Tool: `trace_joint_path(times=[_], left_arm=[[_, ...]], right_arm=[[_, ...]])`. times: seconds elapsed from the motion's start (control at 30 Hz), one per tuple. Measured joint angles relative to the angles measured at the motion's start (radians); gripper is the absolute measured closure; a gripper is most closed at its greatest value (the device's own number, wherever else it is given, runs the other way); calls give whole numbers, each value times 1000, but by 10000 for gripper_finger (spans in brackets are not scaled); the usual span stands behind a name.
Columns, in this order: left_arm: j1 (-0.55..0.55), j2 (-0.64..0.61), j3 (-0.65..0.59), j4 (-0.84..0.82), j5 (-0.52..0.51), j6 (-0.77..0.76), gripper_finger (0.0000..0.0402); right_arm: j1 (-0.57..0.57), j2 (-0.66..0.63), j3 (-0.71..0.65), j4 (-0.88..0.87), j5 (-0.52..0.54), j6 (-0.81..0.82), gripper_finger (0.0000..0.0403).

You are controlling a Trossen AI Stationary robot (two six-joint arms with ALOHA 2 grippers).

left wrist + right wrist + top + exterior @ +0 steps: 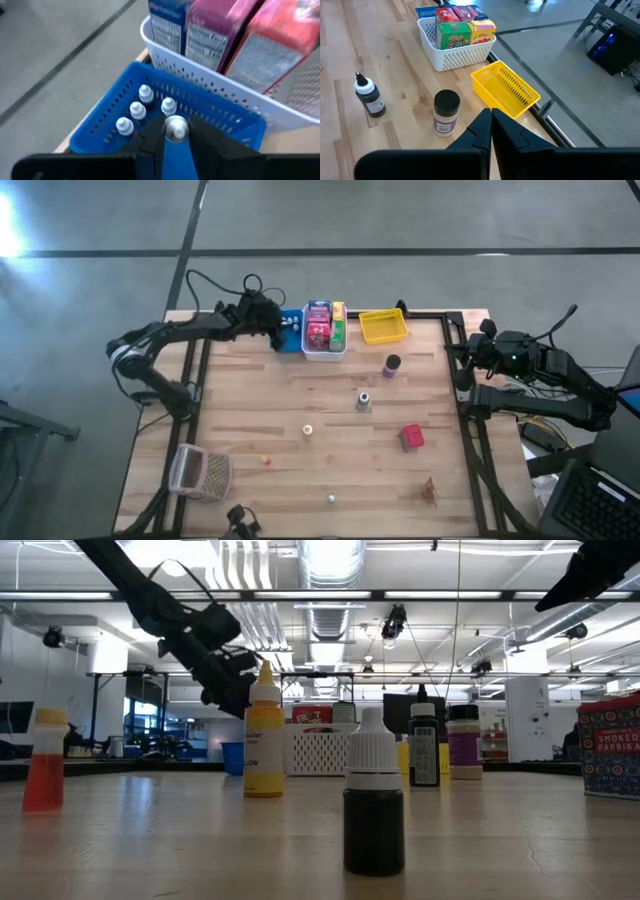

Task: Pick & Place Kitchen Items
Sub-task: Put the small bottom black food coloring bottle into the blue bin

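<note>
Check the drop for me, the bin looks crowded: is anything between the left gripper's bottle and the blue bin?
Nothing visible. The left gripper holds the bottle over the blue bin; the white-capped bottles inside stand to one side of it. The right gripper waits at the table's right edge.
</note>
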Motion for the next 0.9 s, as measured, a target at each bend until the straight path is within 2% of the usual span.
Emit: trace_joint_path(times=[0.47,0.73,0.9], left_arm=[[12,171,72,-10,-13,-1,321],[16,223,112,-30,-15,-17,321],[17,258,145,-83,-50,-15,321]], right_arm=[[0,0,0,0,0,-2,394],[0,0,0,0,0,-1,394],[0,0,0,0,0,-2,394]])
